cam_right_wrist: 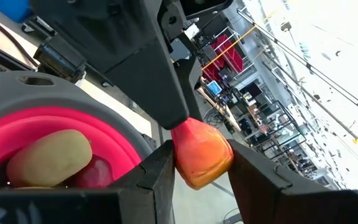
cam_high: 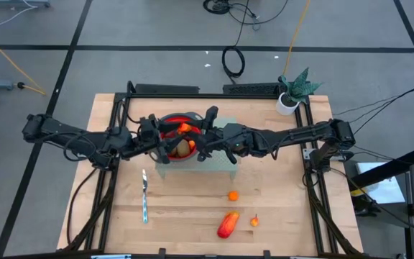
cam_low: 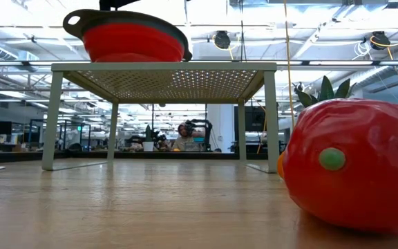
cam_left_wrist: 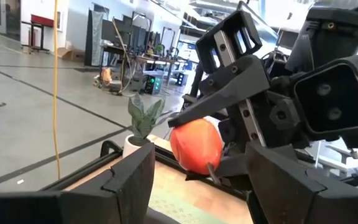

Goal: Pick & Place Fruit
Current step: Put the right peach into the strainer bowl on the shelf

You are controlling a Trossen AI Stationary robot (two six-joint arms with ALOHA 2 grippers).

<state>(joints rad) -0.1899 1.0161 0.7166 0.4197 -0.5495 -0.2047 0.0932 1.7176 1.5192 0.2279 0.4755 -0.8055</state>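
the right gripper (cam_high: 190,130) is clamped on an orange-red fruit piece (cam_right_wrist: 202,151) and holds it over the red bowl (cam_high: 190,118), which sits on a pale perforated rack (cam_high: 225,162) near the table's (cam_high: 286,216) far edge. the left gripper (cam_high: 165,140) hangs at the bowl's left rim with its fingers (cam_left_wrist: 132,177) spread apart around the held piece. inside the bowl lie a tan oval fruit (cam_right_wrist: 48,157) and a dark-red one (cam_right_wrist: 98,172) touching it, with more fruit that cannot be told apart. near the table's front edge lie a larger elongated red-orange piece (cam_high: 227,224), a tiny orange piece (cam_high: 254,221) just beside it, and a round orange piece (cam_high: 233,195) a little farther back. a slim silver knife (cam_high: 144,196) lies toward the front left. a potted plant (cam_high: 291,92) stands at the far right corner.
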